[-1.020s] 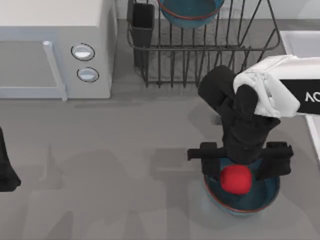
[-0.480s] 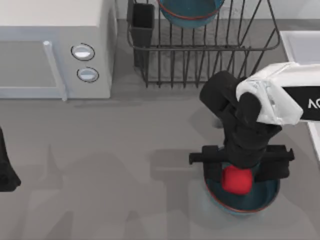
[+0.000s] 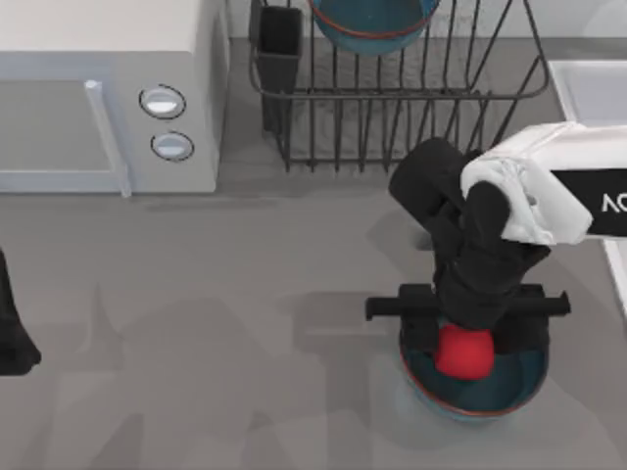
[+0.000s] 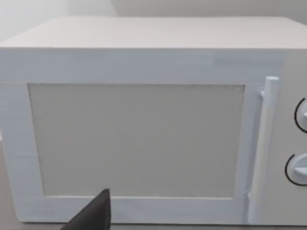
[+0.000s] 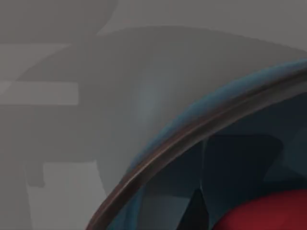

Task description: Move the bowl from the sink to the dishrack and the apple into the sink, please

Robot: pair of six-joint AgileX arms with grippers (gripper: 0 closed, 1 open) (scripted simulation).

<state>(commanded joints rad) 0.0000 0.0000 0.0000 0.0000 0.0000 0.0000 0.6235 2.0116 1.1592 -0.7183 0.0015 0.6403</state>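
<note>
A teal bowl (image 3: 519,390) with a reddish-brown rim stands on the grey counter at the front right, and the red apple (image 3: 463,356) lies inside it. My right gripper (image 3: 463,338) points down into this bowl, closed on the apple, with one finger on each side of it. The right wrist view shows the bowl's rim (image 5: 192,132) close up and a piece of the apple (image 5: 268,215). A second teal bowl (image 3: 372,24) rests in the black wire dishrack (image 3: 392,108) at the back. The pale sink (image 3: 588,83) shows at the right edge. My left gripper (image 3: 12,338) is parked at the left edge.
A white microwave (image 3: 98,88) fills the back left; the left wrist view faces its door (image 4: 144,134). A dark cutlery cup (image 3: 279,44) stands at the dishrack's left corner. Bare grey counter stretches between the microwave and the front bowl.
My right gripper has come down a little over the apple and covers more of it. The arm has hardly shifted sideways. The left arm has not moved.
</note>
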